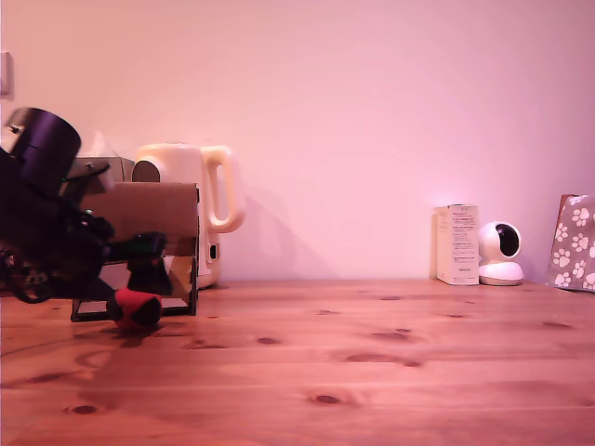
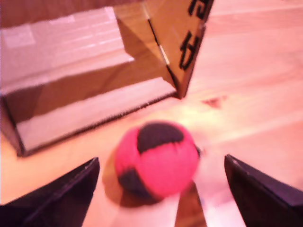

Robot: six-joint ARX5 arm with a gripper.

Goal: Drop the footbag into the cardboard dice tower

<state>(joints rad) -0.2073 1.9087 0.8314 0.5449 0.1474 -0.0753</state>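
The wooden table (image 1: 390, 372) carries the cardboard dice tower (image 1: 153, 218) at the exterior view's left. Just before its front opening lies the footbag (image 2: 156, 158) — between the spread fingers of the gripper (image 2: 161, 189), touching neither.

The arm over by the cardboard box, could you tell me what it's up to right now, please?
The arm's end effector is low over the wooden table, open, with the red and black footbag lying between its fingers, not gripped. The footbag sits on the table just in front of the cardboard dice tower, at the exterior view's left. A cream kettle stands behind the tower. The footbag has not been lifted or dropped in yet.
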